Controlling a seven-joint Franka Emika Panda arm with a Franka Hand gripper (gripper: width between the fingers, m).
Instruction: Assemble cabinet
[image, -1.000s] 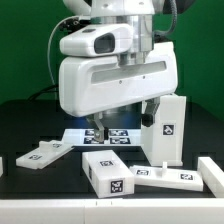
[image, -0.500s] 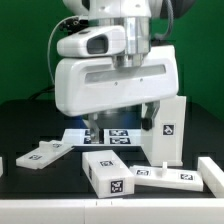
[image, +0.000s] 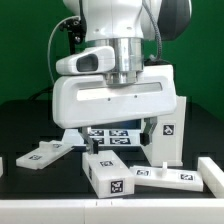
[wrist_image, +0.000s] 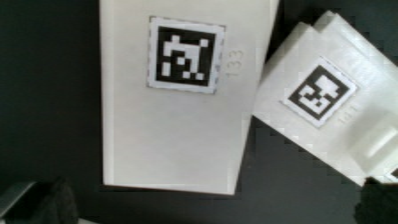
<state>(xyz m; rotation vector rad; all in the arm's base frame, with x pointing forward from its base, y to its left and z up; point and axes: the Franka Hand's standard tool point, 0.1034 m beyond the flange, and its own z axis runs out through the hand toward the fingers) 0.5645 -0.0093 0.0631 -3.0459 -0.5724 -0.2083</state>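
The cabinet lies in loose white tagged parts. An upright box piece (image: 166, 128) stands at the exterior view's right. A low box piece (image: 108, 172) sits at the front, and a flat panel with a small knob (image: 165, 175) lies beside it. Another flat panel (image: 42, 153) lies at the left. My gripper (image: 118, 128) hangs over the middle, above the parts and touching none. In the wrist view a long tagged panel (wrist_image: 178, 95) and a second tagged piece (wrist_image: 324, 95) lie below. The gripper (wrist_image: 205, 205) is open, its dark fingertips (wrist_image: 25, 202) far apart with the long panel's end and black table between them.
The marker board (image: 112, 136) lies flat behind the front box piece, partly hidden by my hand. More white pieces sit at the far right edge (image: 212, 172) and the far left edge (image: 3, 165). The table top is black with a green wall behind.
My hand has come down and a little nearer the front, now covering more of the marker board. The jaws stay wide and the parts have not moved.
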